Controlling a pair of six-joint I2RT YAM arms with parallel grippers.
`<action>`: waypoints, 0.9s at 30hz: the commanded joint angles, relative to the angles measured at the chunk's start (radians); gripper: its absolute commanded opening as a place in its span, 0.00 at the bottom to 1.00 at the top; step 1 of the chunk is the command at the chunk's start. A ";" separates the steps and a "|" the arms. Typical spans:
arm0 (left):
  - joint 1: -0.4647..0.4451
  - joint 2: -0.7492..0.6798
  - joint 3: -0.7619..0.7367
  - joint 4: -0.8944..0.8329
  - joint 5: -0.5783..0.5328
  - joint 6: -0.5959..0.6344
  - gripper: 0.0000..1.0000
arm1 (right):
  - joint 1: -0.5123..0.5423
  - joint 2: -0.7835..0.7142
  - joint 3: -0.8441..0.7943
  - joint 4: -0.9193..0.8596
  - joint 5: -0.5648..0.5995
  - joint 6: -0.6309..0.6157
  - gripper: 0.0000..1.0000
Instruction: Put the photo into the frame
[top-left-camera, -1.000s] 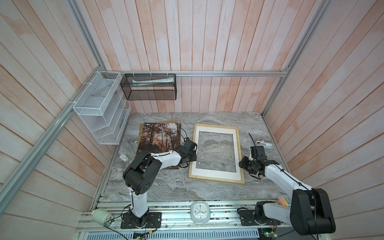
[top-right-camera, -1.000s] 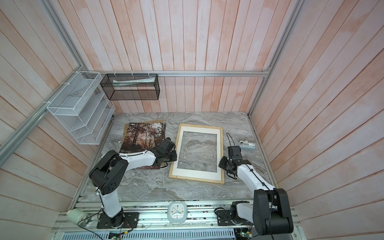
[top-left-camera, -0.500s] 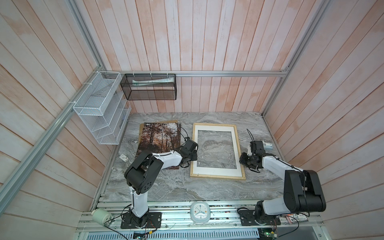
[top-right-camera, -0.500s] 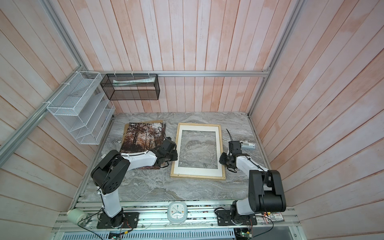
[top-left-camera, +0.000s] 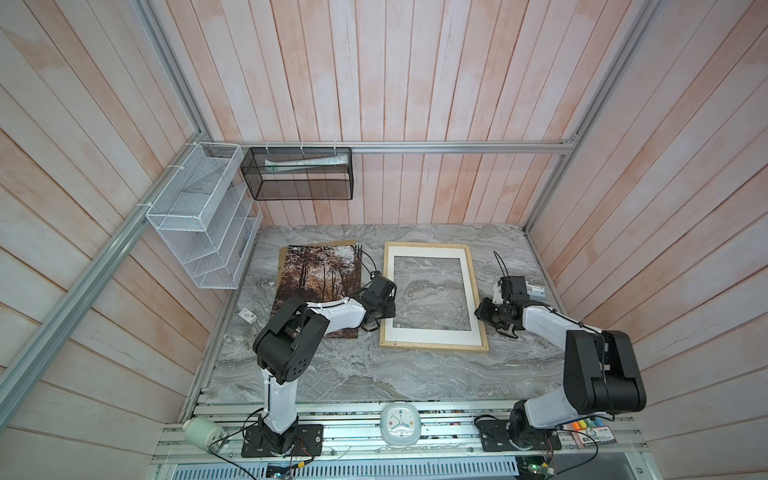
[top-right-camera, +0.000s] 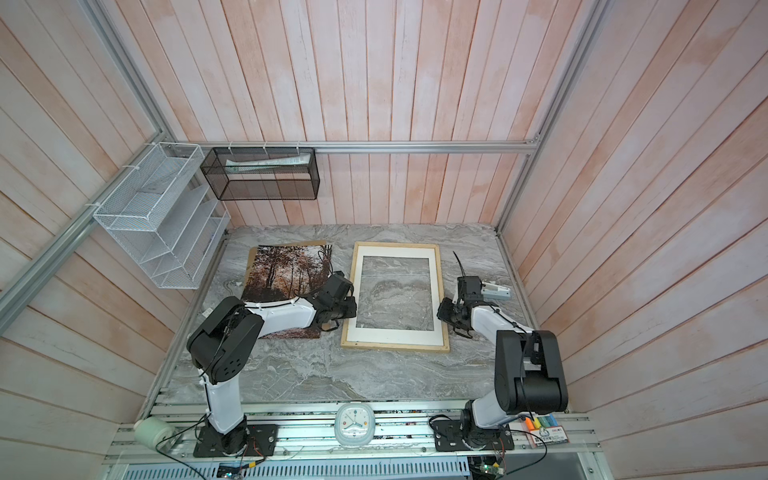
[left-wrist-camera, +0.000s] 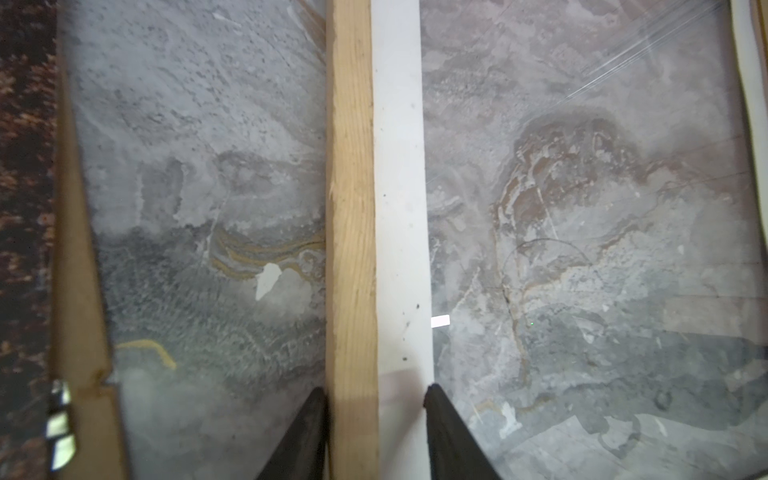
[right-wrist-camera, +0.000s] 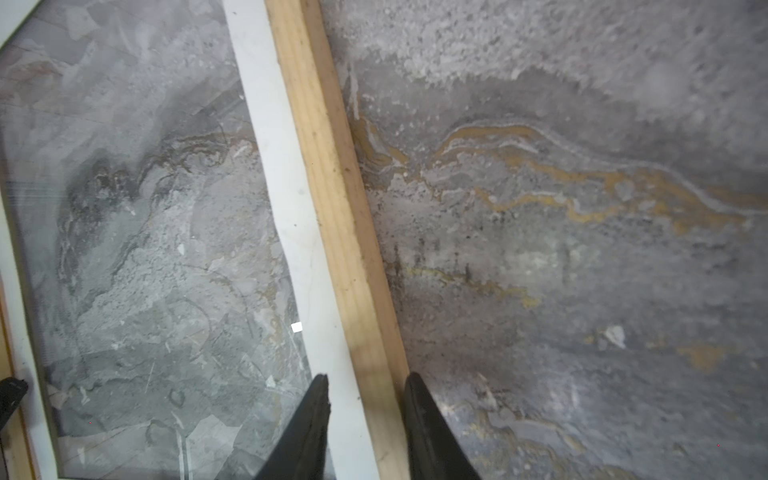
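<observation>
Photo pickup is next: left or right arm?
Left. The photo lies left of the frame, right beside the left gripper, whose jaws straddle the frame's near rail. The right gripper straddles the opposite rail, so it would probably have to reach across the whole frame.

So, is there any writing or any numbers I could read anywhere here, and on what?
No text is readable anywhere.
Clock: dial marks too small.
Card at the front right: print blurred.
Paper in the black basket: print too small.
</observation>
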 joint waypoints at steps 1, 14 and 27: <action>-0.016 -0.050 0.029 -0.045 0.009 0.026 0.44 | 0.006 -0.066 -0.008 0.046 -0.033 0.015 0.39; 0.014 -0.095 0.042 -0.253 -0.335 0.141 0.50 | 0.005 -0.236 -0.085 0.078 -0.025 0.045 0.47; 0.011 -0.061 0.080 -0.423 -0.479 0.095 0.53 | 0.014 -0.319 -0.137 0.083 -0.110 0.073 0.48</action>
